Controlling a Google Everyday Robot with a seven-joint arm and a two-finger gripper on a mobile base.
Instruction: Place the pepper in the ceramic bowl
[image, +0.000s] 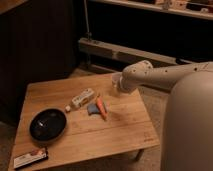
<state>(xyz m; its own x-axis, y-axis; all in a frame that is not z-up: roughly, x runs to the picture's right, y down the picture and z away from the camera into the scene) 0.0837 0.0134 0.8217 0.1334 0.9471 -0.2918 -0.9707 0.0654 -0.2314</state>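
Observation:
The pepper (101, 107) is a slim orange-red taper lying on the wooden table (120, 127) near its middle, right beside a grey-blue lump (92, 108). The ceramic bowl (47, 125) is round, shallow and glossy black, and sits at the table's left front; I see nothing in it. My gripper (116, 83) is at the end of the white arm that reaches in from the right. It hangs over the table's far edge, up and to the right of the pepper and apart from it. It holds nothing that I can see.
A pale bottle (81, 99) lies on its side just left of the lump. A flat black-white-red packet (31, 158) lies at the front left corner. My white body (187, 125) fills the right side. A dark cabinet and a low shelf stand behind the table.

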